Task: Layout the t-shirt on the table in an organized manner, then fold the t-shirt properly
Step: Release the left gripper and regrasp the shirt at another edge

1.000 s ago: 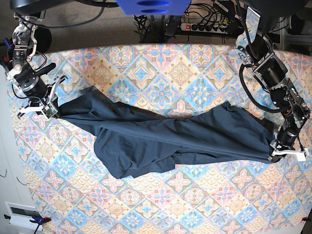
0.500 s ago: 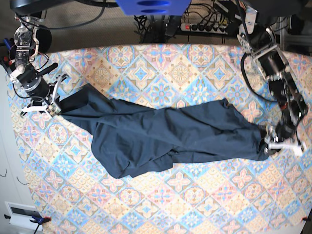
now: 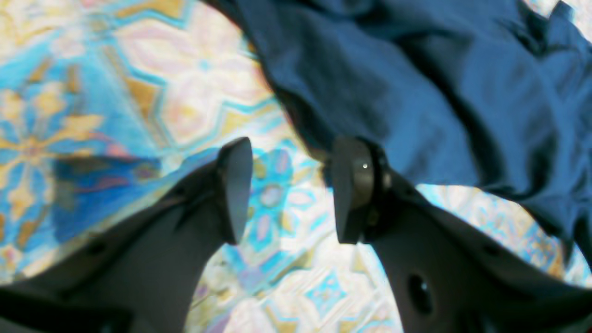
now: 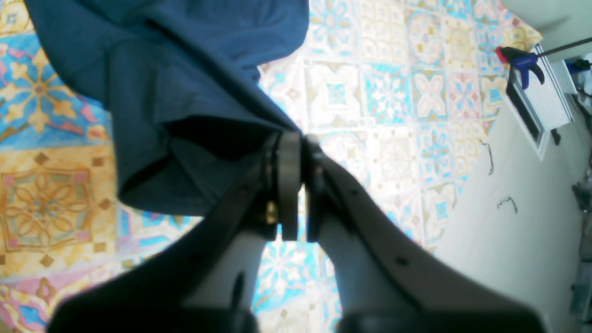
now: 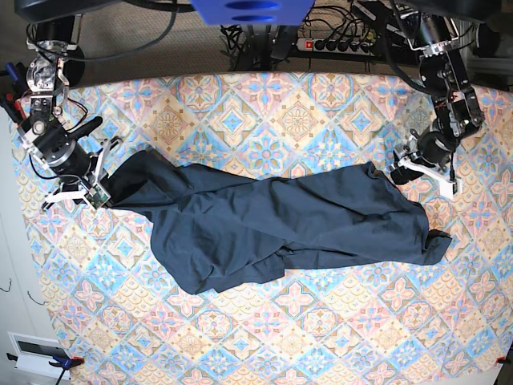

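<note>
The dark navy t-shirt [image 5: 272, 220] lies stretched and wrinkled across the tiled table [image 5: 296, 120], bunched into a long band. At the left of the base view my right gripper [image 5: 98, 192] is shut on the t-shirt's left end; the right wrist view shows its fingers [image 4: 289, 185] pinching a fold of the t-shirt [image 4: 185, 92]. My left gripper [image 5: 397, 174] hovers by the t-shirt's upper right corner. In the left wrist view the left gripper [image 3: 293, 189] is open with only tablecloth between its fingers, and the t-shirt [image 3: 416, 92] lies just beyond the right fingertip [image 3: 354, 194].
A power strip [image 5: 337, 44] and cables lie behind the table's far edge. A blue and red clamp [image 4: 522, 62] and a white box [image 5: 32, 353] sit off the table's near left corner. Bare tablecloth [image 4: 393, 92] surrounds the t-shirt.
My left gripper has opened, let go of the t-shirt's right end and moved toward the back of the table. That end now rests on the cloth. My right gripper shifted slightly, still gripping.
</note>
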You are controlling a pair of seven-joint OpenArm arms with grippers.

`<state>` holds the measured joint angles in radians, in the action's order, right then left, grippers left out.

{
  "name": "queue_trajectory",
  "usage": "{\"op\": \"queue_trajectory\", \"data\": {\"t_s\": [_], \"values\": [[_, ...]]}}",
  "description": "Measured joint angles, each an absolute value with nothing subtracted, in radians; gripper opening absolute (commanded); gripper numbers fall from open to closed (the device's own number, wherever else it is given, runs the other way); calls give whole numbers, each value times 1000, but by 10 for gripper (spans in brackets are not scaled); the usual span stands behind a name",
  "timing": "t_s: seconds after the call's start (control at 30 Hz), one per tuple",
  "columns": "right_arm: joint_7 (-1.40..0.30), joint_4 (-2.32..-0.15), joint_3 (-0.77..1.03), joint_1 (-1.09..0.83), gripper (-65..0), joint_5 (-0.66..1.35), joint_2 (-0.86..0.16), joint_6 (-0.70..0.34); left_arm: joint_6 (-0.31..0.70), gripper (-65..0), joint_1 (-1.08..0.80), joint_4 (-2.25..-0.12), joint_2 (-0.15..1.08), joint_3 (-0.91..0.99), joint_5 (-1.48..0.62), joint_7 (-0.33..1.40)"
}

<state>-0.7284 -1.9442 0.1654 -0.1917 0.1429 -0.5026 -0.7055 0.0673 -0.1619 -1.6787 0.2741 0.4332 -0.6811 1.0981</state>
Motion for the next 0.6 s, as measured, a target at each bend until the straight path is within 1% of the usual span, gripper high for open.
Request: {"op": "queue_trajectory", "data": {"t_s": [0.07,0.17,0.23,0.3,0.47,0.5,0.53,0.57,0.6], "values": [[-727,-1944,165,-191,-647,143,-502,-706,67,-361,-165,-1678,258,433,-678,1102],[-727,-1944,165,-191,-647,144,-502,-706,62,-292,-162,-1670,227,434,-674,1103],[-727,-1944,165,-192,-647,144,-503,-706,64,-257,-140,-1619,204,434,-675,1101],[-727,-1944,165,-192,-647,143,-502,-706,61,-252,-110,-1550,179,431,-669,1091],[-724,-1944,166,-193,-647,143,-502,-706,68,-255,-60,-1498,139,434,-676,1069],[-723,-1944,166,-194,-647,144,-503,-706,67,-271,-52,-1493,134,408,-675,1065],[-724,-1944,166,-193,-647,144,-502,-706,67,-314,-47,-1492,136,363,-673,1062],[-723,-1944,167,-193,-647,144,-502,-706,67,-371,-44,-1494,136,315,-679,1074],[-723,-1944,167,-194,-647,144,-502,-706,72,-442,-45,-1497,136,271,-680,1088]]}}
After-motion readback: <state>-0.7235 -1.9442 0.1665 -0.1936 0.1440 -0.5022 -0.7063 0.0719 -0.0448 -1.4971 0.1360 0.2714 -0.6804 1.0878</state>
